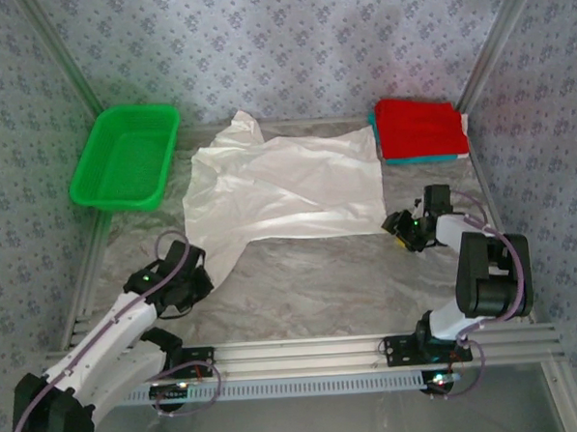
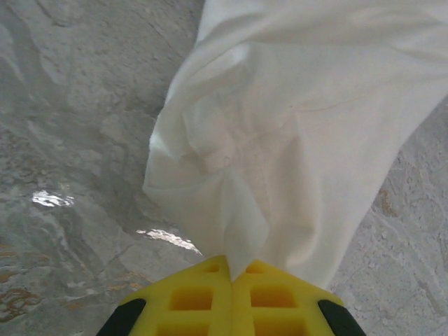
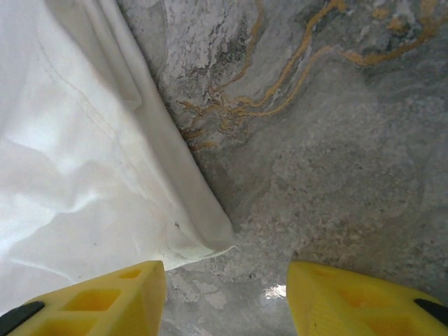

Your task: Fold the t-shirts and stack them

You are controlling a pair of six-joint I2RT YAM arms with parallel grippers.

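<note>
White, limp and light, the t-shirt (image 1: 287, 192) lies spread toward the tabletop's (image 1: 321, 282) far edge, seen from above. Left wrist: the left tool (image 2: 231, 273) is clamped on a bunched corner. Right wrist: the right tool (image 3: 224, 287) stands open astride the hem corner, likely the best hold.

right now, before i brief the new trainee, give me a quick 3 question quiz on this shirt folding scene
1. True or false: the left gripper is shut on the white t-shirt.
2. The folded red shirt lies on top of: A) the green basket, B) a teal shirt, C) the white t-shirt.
3. Fill in: at the shirt's near right corner, the jaws of the right gripper stand ____.

Key: 1 true; 2 B; 3 open.
</note>
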